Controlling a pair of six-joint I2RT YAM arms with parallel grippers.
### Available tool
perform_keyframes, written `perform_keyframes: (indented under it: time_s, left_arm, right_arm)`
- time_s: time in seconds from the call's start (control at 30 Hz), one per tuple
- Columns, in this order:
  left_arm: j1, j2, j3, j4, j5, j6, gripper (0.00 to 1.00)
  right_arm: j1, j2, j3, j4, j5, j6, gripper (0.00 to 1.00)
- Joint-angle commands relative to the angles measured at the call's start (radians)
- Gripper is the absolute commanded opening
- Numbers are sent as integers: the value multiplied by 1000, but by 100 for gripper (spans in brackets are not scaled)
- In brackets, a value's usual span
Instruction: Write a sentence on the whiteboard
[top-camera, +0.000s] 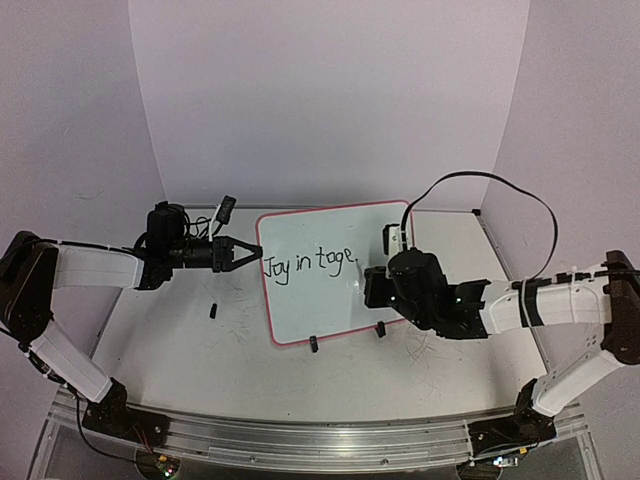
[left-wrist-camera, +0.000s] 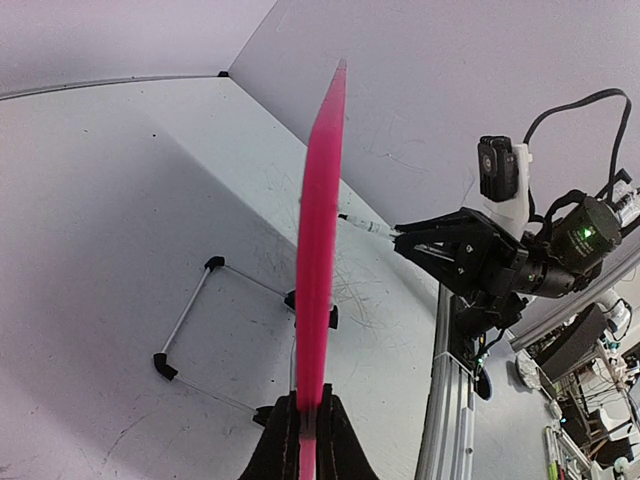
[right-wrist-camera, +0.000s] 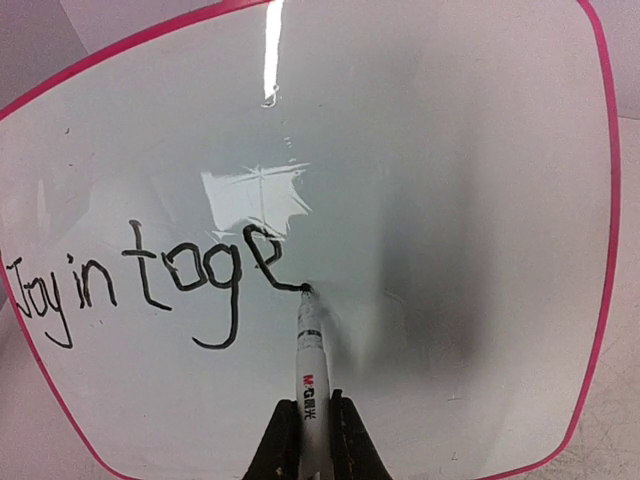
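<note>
The whiteboard (top-camera: 330, 305), white with a pink rim, stands propped on the table and reads "Joy in toge" in black. My left gripper (top-camera: 252, 255) is shut on its left edge. In the left wrist view the board shows edge-on as a pink strip (left-wrist-camera: 320, 240) pinched between the left gripper's jaws (left-wrist-camera: 310, 405). My right gripper (right-wrist-camera: 313, 408) is shut on a white marker (right-wrist-camera: 311, 355). The marker's black tip touches the board at the end of the last "e" stroke. From above, the right gripper (top-camera: 372, 285) sits in front of the board's middle right.
Two black clip feet (top-camera: 313, 344) (top-camera: 380, 329) hold the board's lower edge. A small black piece (top-camera: 213, 309) lies on the scuffed table left of the board. A wire stand with black feet (left-wrist-camera: 188, 322) sits behind the board. A metal rail (top-camera: 320, 440) runs along the near edge.
</note>
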Motion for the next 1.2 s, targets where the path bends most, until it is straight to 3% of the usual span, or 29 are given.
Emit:
perform_keyframes:
  time_s: [0.0, 0.1, 0.27, 1.17]
  left_arm:
    - [3, -29, 47, 27, 24, 10, 0]
    - [3, -29, 46, 26, 22, 13, 0]
    - [4, -25, 52, 26, 28, 12, 0]
    - [-18, 12, 79, 21, -11, 22, 0]
  right_arm:
    - [-1, -180, -94, 150, -51, -114, 0]
    - [-15, -240, -163, 188, -73, -142, 0]
    - [-28, -248, -143, 143, -65, -147, 0]
    - [-28, -110, -29, 59, -77, -159, 0]
